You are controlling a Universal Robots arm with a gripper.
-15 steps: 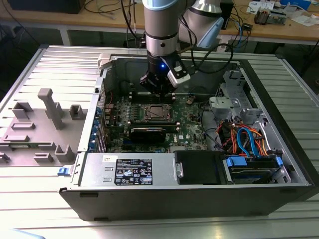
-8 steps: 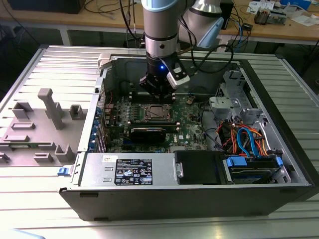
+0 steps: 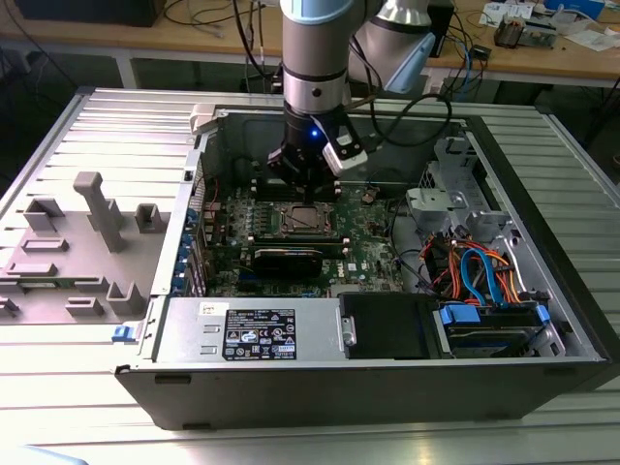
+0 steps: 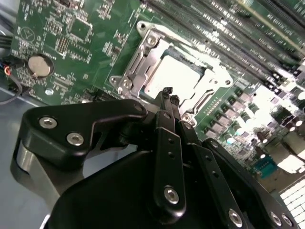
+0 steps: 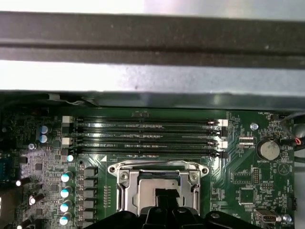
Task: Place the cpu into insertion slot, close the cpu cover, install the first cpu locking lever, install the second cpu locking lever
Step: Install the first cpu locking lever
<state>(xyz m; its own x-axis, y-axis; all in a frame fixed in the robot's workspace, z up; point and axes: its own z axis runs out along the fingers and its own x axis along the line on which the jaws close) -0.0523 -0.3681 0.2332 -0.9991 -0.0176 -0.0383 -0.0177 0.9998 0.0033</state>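
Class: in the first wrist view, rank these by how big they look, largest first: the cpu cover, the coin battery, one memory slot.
1. Cpu cover
2. Memory slot, longest but very narrow, so its place against the cover is unsure
3. Coin battery

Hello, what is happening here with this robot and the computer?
A robot arm is working inside an open computer case. Its gripper, fingers together and holding nothing, sits just above the insertion slot on the green board. The cpu already lies in the slot, and the cpu cover is down over it.
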